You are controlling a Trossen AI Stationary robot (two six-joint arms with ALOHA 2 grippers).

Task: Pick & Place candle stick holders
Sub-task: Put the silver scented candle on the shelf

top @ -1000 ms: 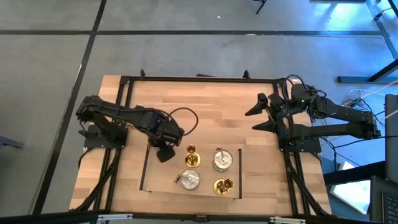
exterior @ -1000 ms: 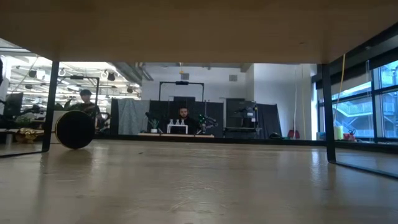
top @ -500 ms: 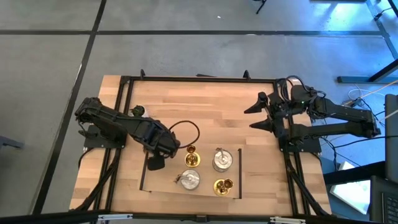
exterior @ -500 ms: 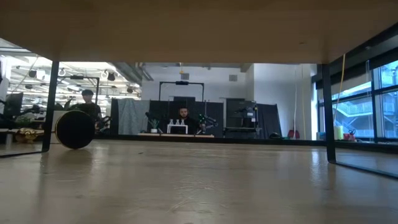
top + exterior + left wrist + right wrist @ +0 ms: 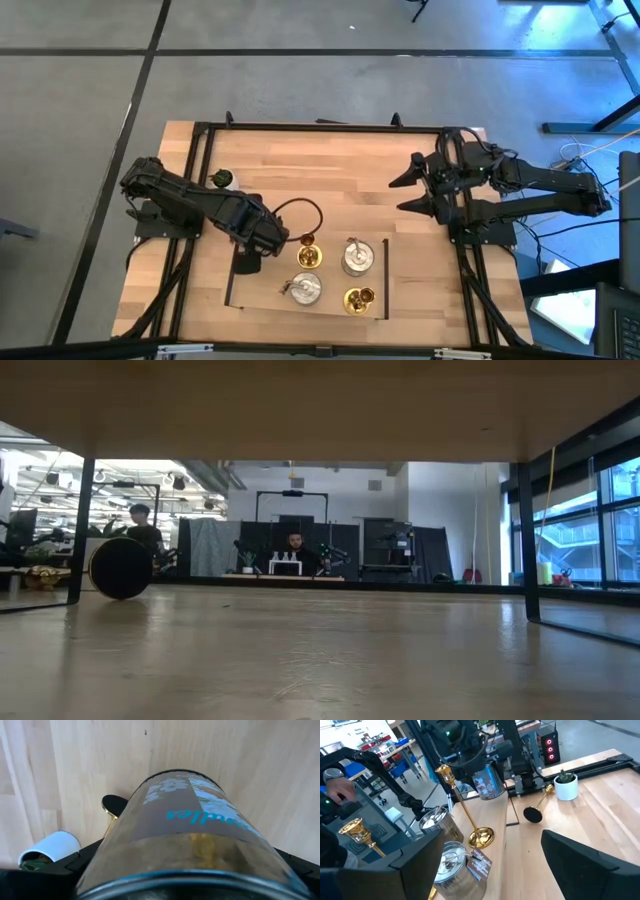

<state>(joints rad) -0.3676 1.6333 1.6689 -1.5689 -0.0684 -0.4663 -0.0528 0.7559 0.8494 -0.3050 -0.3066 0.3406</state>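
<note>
The left arm reaches from its base at the bench's left edge, elbow bent, wrist turned down, and the left gripper (image 5: 250, 258) is held well above the wood just left of the raised wooden shelf. Its jaws are spread wide and clasp a shiny silver-grey candle holder, a smooth cylinder with a printed label.

The right arm stretches in from the right edge. The right gripper (image 5: 410, 193) hangs above bare planks with its jaws released and nothing between them.

Four candle stick holders stand on the shelf, toward the bench's long edge at the bottom of the high view. There is a slim polished brass stick (image 5: 308, 250) on a round foot, with a squat silver-grey holder (image 5: 355, 257) beside it. A second silver-grey holder (image 5: 303, 290), carrying a paper tag, and another slim brass stick (image 5: 358, 298) sit closer to that edge.

Nearer the left edge, another brass stick (image 5: 543, 795) with a dark round base lies on its side beside a small white pot (image 5: 566, 789).
</note>
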